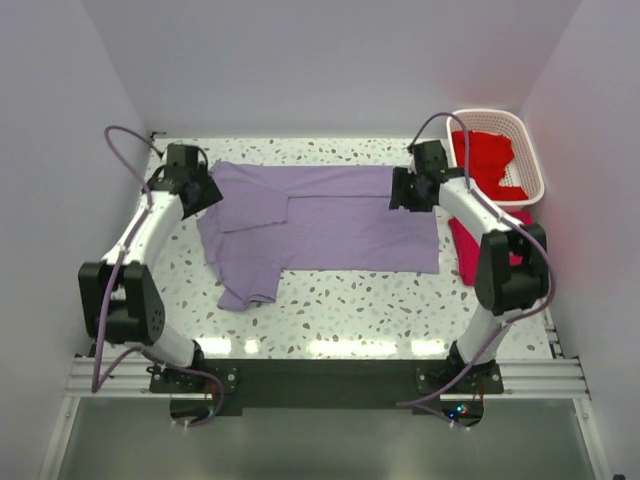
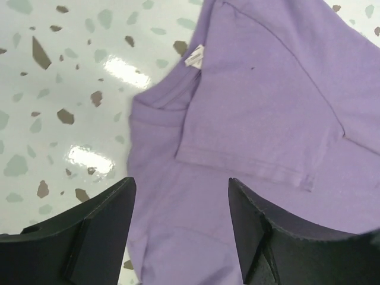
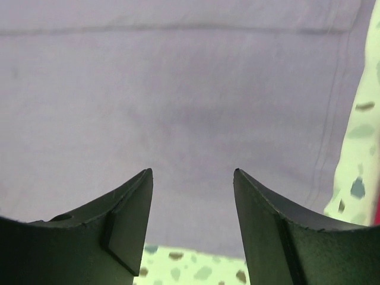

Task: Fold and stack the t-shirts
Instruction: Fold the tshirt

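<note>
Lavender t-shirt (image 1: 330, 225) on the speckled counter (image 1: 350, 310), laid out sideways, and both arms are reaching over it, one at each end. The left pincer (image 2: 181, 190) is spread wide with nothing between its jaws. The neckline (image 2: 157, 107) lies just ahead of its tips, and the white neck label (image 2: 195, 56) sits further ahead. A folded-over flap of fabric (image 2: 267, 119) runs ahead toward its right finger, and bare counter shows off past its left finger. I can't tell whether the tips touch the cloth.

Over at the other end, the right pincer (image 3: 192, 175) is also gaping, gripping nothing. Purple cloth fills everything ahead of its tips. The stitched hem (image 3: 332, 119) runs past its right finger, with a strip of counter beyond that.

From above, a loose sleeve (image 1: 245, 285) trails well behind the left pincer, toward the arm bases. Out past the right pincer's outer side stands a white basket (image 1: 530, 150) holding a red garment (image 1: 485, 155), and more red cloth (image 1: 465, 250) lies beside that arm.
</note>
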`<state>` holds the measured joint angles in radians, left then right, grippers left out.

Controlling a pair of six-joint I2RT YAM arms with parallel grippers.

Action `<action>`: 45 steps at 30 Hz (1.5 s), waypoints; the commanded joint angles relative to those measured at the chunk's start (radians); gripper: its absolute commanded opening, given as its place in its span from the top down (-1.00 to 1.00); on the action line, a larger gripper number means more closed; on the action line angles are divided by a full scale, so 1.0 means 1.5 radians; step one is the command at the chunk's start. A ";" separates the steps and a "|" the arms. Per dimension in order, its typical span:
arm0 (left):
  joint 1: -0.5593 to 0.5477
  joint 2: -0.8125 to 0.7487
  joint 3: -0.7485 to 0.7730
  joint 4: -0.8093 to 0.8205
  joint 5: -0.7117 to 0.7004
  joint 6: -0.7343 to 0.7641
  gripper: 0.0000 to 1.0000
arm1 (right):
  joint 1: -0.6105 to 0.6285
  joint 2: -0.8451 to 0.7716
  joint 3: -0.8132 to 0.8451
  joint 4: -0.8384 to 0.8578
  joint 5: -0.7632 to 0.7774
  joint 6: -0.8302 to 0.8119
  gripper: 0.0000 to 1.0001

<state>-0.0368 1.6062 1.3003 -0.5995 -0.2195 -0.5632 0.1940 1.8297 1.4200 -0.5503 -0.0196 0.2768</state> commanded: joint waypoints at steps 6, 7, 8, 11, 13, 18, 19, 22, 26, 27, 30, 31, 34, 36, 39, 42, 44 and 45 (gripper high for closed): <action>0.058 -0.145 -0.292 0.066 0.062 0.010 -0.33 | 0.040 -0.195 -0.215 0.009 -0.016 0.005 -0.19; 0.059 -0.149 -0.302 0.070 0.071 0.011 -0.32 | 0.041 -0.223 -0.232 0.015 -0.017 0.009 -0.18; 0.060 -0.149 -0.310 0.080 0.081 0.013 -0.30 | 0.040 -0.235 -0.262 0.020 -0.017 0.011 -0.18; 0.064 -0.137 -0.330 0.093 0.107 0.013 -0.27 | 0.040 -0.269 -0.301 0.029 -0.021 0.016 -0.17; 0.067 -0.130 -0.334 0.100 0.106 0.014 -0.25 | 0.040 -0.284 -0.313 0.031 -0.021 0.016 -0.16; 0.088 -0.112 -0.329 0.104 0.095 0.018 -0.11 | 0.040 -0.299 -0.345 0.045 -0.024 0.018 -0.15; 0.091 -0.111 -0.330 0.104 0.094 0.018 -0.09 | 0.041 -0.299 -0.348 0.046 -0.022 0.020 -0.15; 0.093 -0.110 -0.334 0.109 0.096 0.021 -0.02 | 0.040 -0.305 -0.358 0.045 0.001 0.024 -0.15; 0.093 -0.095 -0.338 0.115 0.115 0.023 0.03 | 0.041 -0.315 -0.361 0.043 0.022 0.028 -0.15; 0.093 -0.093 -0.339 0.118 0.119 0.023 0.03 | 0.040 -0.317 -0.361 0.041 0.029 0.028 -0.15; 0.093 -0.082 -0.336 0.115 0.118 0.025 0.10 | 0.040 -0.315 -0.363 0.039 0.037 0.031 -0.15; 0.093 -0.077 -0.335 0.114 0.118 0.024 0.11 | 0.041 -0.316 -0.364 0.038 0.039 0.032 -0.14; 0.092 -0.065 -0.337 0.114 0.127 0.023 0.18 | 0.041 -0.319 -0.368 0.040 0.049 0.037 -0.14; 0.093 -0.060 -0.333 0.108 0.125 0.023 0.31 | 0.040 -0.320 -0.370 0.039 0.056 0.038 -0.14; 0.093 -0.071 -0.334 0.105 0.112 0.023 0.60 | 0.039 -0.324 -0.371 0.030 0.086 0.045 -0.14; 0.093 -0.085 -0.332 0.096 0.088 0.025 0.84 | 0.036 -0.318 -0.368 0.013 0.134 0.056 -0.11; 0.092 -0.090 -0.329 0.085 0.065 0.030 0.98 | 0.031 -0.309 -0.368 0.007 0.160 0.061 -0.11; 0.093 -0.092 -0.326 0.081 0.056 0.031 1.00 | 0.020 -0.306 -0.369 0.007 0.163 0.068 -0.10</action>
<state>0.0959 1.5078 0.7982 -0.4652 -0.0731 -0.5343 0.2478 1.3792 0.8742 -0.5282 0.1337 0.3416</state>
